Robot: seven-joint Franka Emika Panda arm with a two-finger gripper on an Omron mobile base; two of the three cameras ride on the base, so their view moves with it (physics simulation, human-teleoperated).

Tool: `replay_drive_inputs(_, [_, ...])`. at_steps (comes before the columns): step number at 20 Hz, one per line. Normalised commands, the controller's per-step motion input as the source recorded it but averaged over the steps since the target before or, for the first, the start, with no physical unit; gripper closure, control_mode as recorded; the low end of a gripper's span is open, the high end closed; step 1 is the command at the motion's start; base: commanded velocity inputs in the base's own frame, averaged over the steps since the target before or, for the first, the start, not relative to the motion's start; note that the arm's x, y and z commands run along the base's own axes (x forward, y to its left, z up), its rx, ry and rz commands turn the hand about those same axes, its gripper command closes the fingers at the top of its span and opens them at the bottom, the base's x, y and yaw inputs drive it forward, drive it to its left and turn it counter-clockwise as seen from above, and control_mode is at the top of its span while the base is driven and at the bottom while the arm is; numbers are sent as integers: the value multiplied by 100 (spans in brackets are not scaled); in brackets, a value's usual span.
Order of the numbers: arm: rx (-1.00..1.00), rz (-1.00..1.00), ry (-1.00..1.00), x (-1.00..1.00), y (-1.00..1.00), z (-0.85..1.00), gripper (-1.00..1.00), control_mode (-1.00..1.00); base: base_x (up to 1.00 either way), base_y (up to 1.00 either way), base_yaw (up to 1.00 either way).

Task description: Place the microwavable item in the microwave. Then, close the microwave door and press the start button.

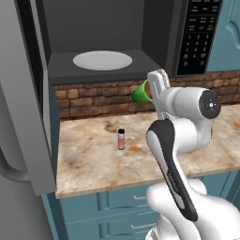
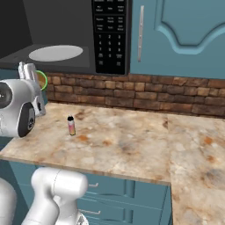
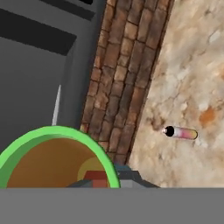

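My gripper is shut on the rim of the microwavable item, a bright green cup with brown liquid. I hold it above the counter, in front of the brick wall and just below the front lip of the microwave. The cup looks tilted, with its mouth toward the hand. One fingertip sits outside the rim. The cavity is open and its white turntable plate is bare. The microwave door stands swung out at the left, with its curved handle low down. The black keypad is on the right.
A slim pink bottle with a black cap stands on the marble counter below and left of the cup. Teal wall cabinets hang right of the microwave, and drawers sit under the counter. My own forearm rises in front.
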Motion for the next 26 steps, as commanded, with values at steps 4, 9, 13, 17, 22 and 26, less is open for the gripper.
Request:
replay_drive_inputs(4, [29,0,11,25,-11,96,100,-100,0,0,0])
replay_drive_inputs(9, [14,0,15,32,-21,73,100,-100,0,0,0])
replay_drive_inputs(13, [3,0,22,60,1,19,100,-100,0,0,0])
replay_drive_inputs(17, [-3,0,12,74,37,-5,100,-100,0,0,0])
replay_drive_inputs(22, [-2,0,0,64,39,-8,100,-100,0,0,0])
replay_drive_inputs(26, [-2,0,0,46,37,-9,100,-100,0,0,0])
